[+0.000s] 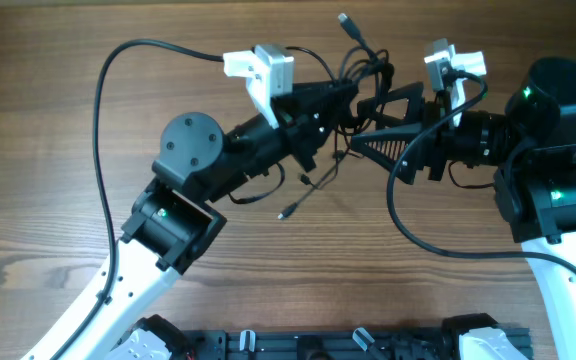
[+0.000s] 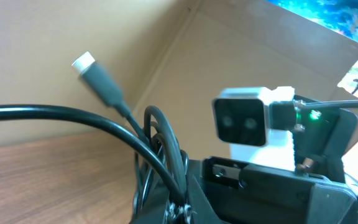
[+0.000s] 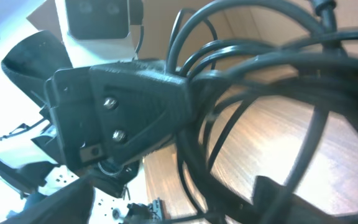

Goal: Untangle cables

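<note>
The cables (image 1: pixel 360 72) are thin black cords bunched in a tangle at the top centre, held above the table. One grey plug end (image 1: pixel 345 18) sticks up, and two loose ends (image 1: pixel 288 212) trail down to the wood. My left gripper (image 1: pixel 346 93) is shut on the bundle; in the left wrist view the cords (image 2: pixel 161 134) run into its pinched jaws (image 2: pixel 180 210), with a plug (image 2: pixel 93 67) pointing up-left. My right gripper (image 1: pixel 360 123) faces it from the right, fingers spread, with loops of cable (image 3: pixel 260 81) between and around them (image 3: pixel 188 196).
Thick black arm cables loop over the table at the left (image 1: pixel 100 150) and right (image 1: pixel 418 235). The right arm's white wrist camera (image 2: pixel 242 121) sits close to my left gripper. A black rail (image 1: pixel 348 343) runs along the front edge.
</note>
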`<action>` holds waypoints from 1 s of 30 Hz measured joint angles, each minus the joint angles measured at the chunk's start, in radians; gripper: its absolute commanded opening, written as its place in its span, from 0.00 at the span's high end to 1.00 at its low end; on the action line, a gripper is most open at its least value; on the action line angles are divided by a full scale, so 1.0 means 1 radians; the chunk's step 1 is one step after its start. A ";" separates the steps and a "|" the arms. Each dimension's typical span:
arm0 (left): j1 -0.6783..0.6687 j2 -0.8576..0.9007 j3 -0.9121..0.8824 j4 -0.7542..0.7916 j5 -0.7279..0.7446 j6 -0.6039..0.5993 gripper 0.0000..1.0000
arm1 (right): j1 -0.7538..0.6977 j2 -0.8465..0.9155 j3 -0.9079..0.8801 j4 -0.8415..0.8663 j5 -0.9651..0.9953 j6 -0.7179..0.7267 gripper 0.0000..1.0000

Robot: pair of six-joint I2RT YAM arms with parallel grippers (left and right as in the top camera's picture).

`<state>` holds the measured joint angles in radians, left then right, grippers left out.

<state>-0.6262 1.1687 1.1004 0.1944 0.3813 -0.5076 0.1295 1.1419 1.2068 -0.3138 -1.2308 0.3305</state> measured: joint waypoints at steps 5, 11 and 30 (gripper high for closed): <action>0.029 0.000 0.000 -0.021 -0.010 -0.013 0.96 | 0.000 0.000 0.000 0.040 -0.045 -0.010 0.91; 0.029 0.000 0.000 -0.031 -0.013 -0.030 0.96 | 0.000 0.000 0.000 0.088 -0.139 -0.007 0.96; 0.024 0.000 0.000 0.088 -0.430 -0.195 0.96 | 0.000 0.004 0.000 0.010 -0.245 -0.021 0.27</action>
<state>-0.6022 1.1683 1.1004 0.2825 -0.0490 -0.7021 0.1295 1.1461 1.2068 -0.3038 -1.4757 0.3099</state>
